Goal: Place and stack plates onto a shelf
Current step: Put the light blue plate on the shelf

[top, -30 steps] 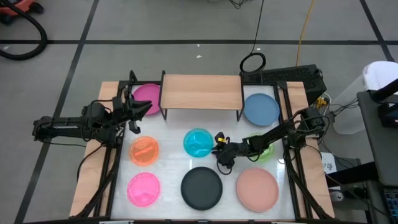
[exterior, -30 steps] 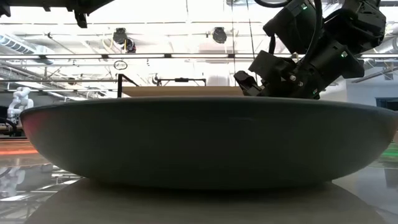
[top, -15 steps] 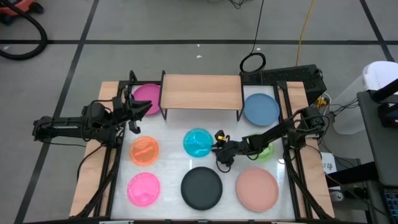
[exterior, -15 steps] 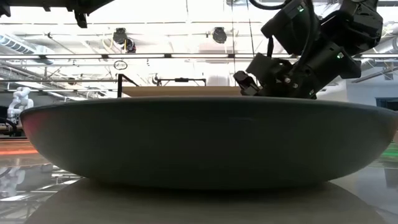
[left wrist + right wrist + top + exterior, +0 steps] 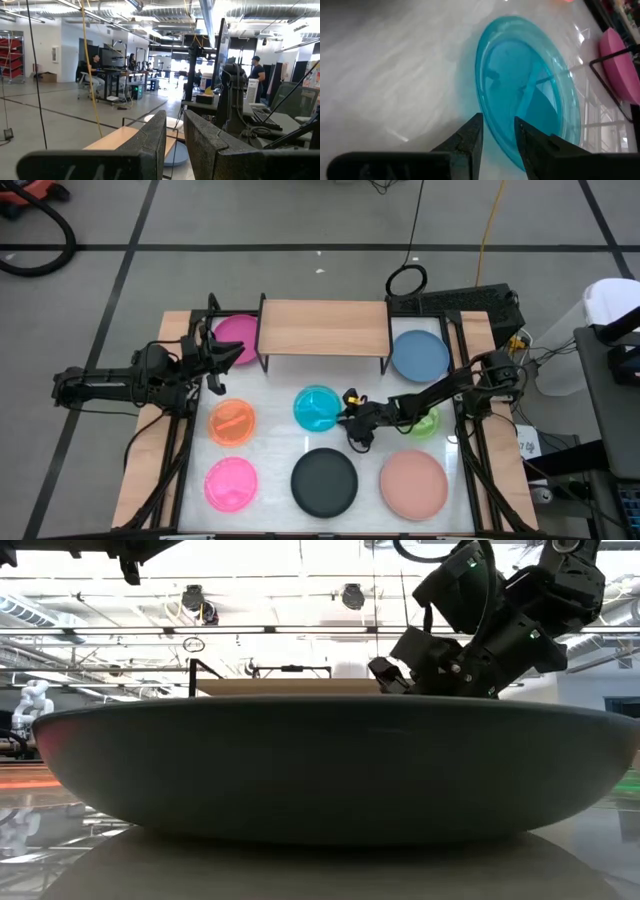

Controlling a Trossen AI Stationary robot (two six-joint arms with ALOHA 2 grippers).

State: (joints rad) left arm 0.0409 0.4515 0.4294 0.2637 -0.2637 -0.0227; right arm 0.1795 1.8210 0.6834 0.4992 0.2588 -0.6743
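In the high view the light-wood shelf (image 5: 325, 328) stands at the far middle of the table. Plates lie flat on the white top: magenta (image 5: 237, 335), blue (image 5: 420, 355), orange (image 5: 232, 422), cyan (image 5: 318, 408), green (image 5: 428, 423) partly under the right arm, pink (image 5: 231, 483), black (image 5: 324, 481), salmon (image 5: 413, 483). My right gripper (image 5: 346, 413) is low at the cyan plate's right rim, open, with the rim (image 5: 496, 131) between its fingers. My left gripper (image 5: 218, 360) waits, open, beside the magenta plate. My right gripper (image 5: 497, 134) has one finger inside and one outside the cyan plate's rim (image 5: 490, 120) on the plate's right side, coming in low from the table's right. I cannot tell whether the fingers touch it. The plate lies flat on the table.
The black plate (image 5: 330, 770) fills the low view, with the right gripper (image 5: 385, 673) showing above it. The shelf's black legs (image 5: 262, 360) stand just beyond the cyan plate. The shelf board is bare. Cables and a black box lie past the table's far right corner.
My right gripper has crept a little toward the table's left, closing on the cyan plate's right rim. The cyan plate has slid slightly to the left; the other plates have stayed where they were.
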